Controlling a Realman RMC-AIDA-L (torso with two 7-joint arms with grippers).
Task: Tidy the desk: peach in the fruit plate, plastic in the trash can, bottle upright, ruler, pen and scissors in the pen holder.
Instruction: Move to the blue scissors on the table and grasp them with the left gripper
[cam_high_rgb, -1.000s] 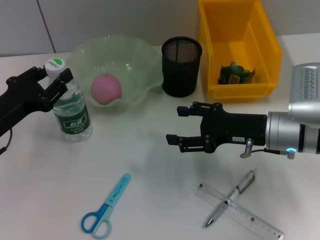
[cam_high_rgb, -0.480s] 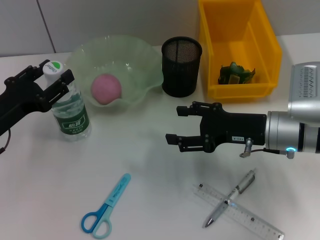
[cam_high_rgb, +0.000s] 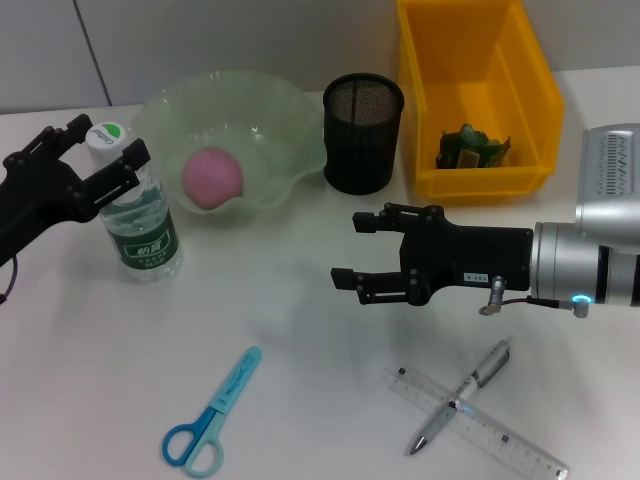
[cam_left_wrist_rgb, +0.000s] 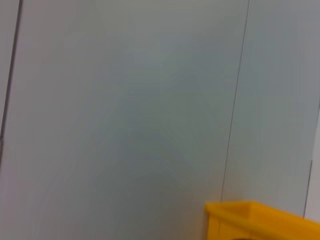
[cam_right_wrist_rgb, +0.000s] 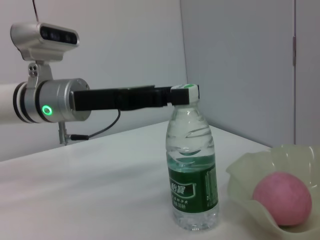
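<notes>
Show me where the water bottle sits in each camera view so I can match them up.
Head view: the water bottle stands upright at the far left, beside the fruit plate, with the open left gripper around its cap.
Left wrist view: not in it; only wall and a yellow bin corner show.
Right wrist view: bottle upright, centre.
Shared landmark: the peach in the plate beside the bottle.
</notes>
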